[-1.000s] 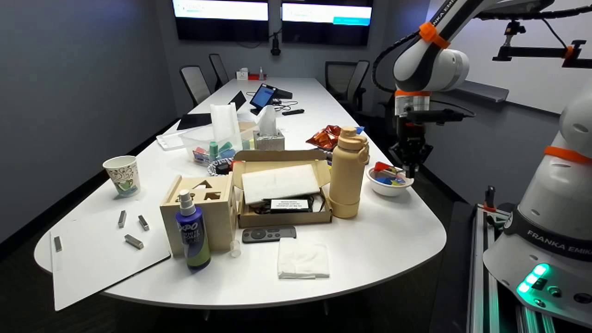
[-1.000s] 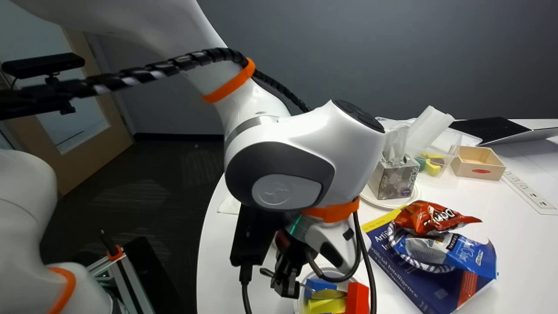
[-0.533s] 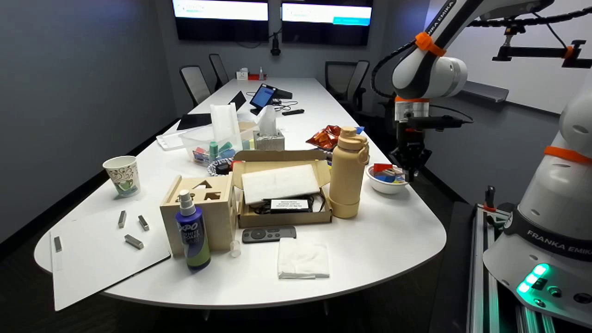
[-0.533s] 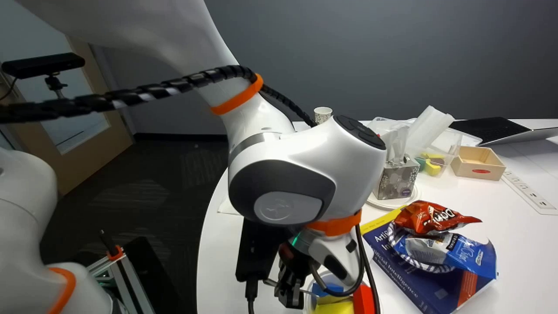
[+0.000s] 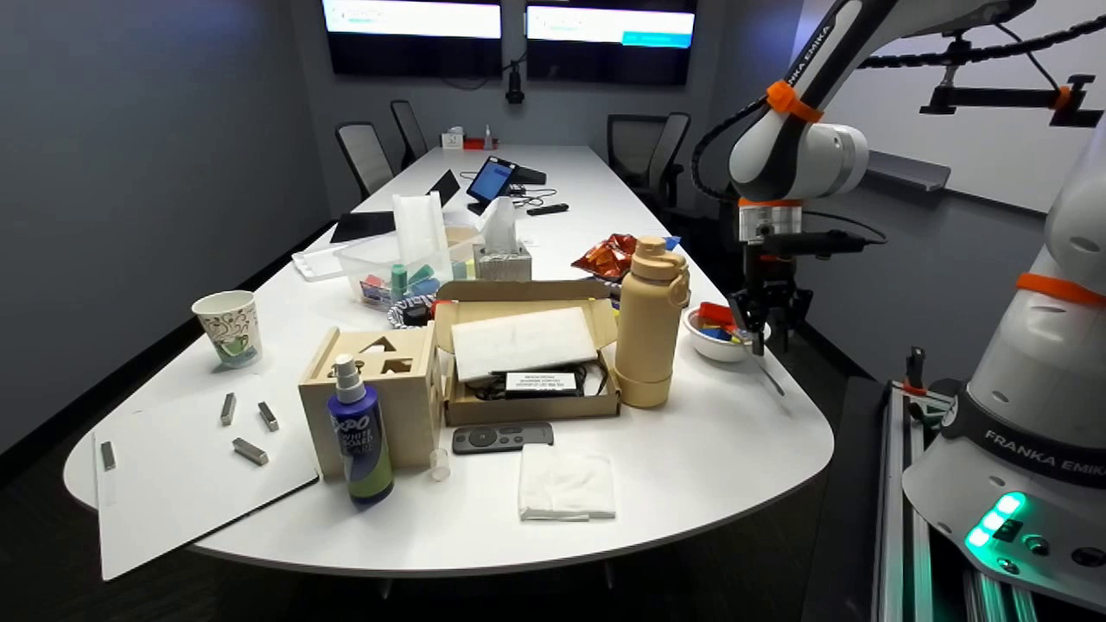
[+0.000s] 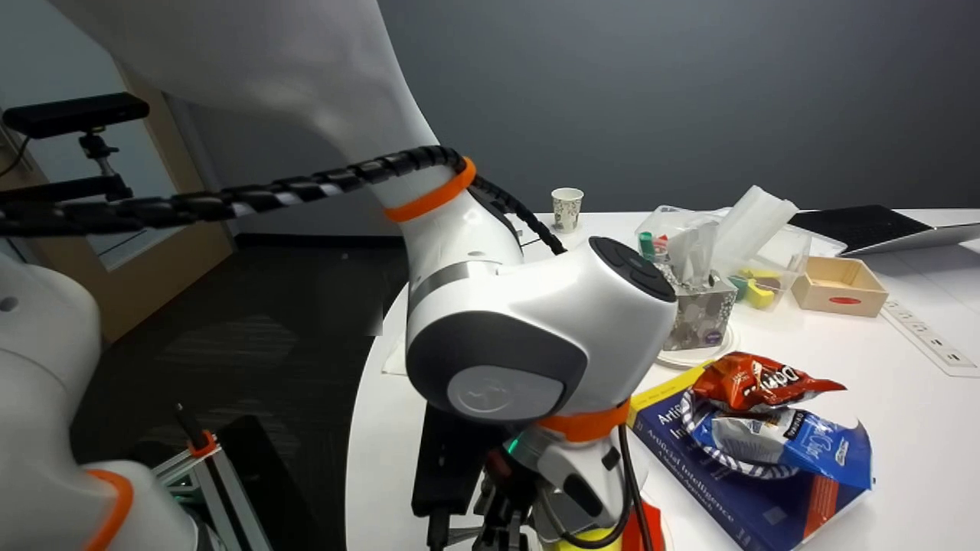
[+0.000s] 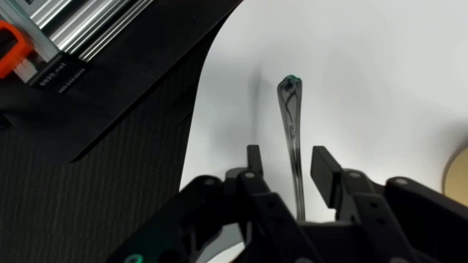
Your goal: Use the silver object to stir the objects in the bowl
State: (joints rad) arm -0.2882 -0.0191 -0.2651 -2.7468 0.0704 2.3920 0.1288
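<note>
- A silver utensil shows as a thin metal handle with a broader, rounded, engraved end. It slants out over the table, just beside the bowl. Its other end is hidden under the gripper, so whether it reaches into the bowl cannot be told. Its shadow falls apart from it, which suggests that the engraved end is raised.
- The jaws are apart. In the wrist view the handle runs between the pads, with a gap on each side; how deep it sits between them is unclear.
- The utensil is probably light, stiff, hard to break and smooth enough to slip. The narrow shaft looks the best hold, gripped firmly and squarely, since a loose pinch might let it pivot.
- The small white bowl holds red, blue and yellow pieces.
- Near the bowl, a tall tan jug stands upright.
- Farther out, a spray bottle reads "EXPO" and "WHITE BOARD CARE".
- The arm reads "FRANKA EMIKA".
- A dark-blue book reads "Artificial Intelligence", "A Modern Approach".
- A red bag shows what looks like "Dori".
- A black end cap reads "8020.net", with digits too small to trust.
</note>
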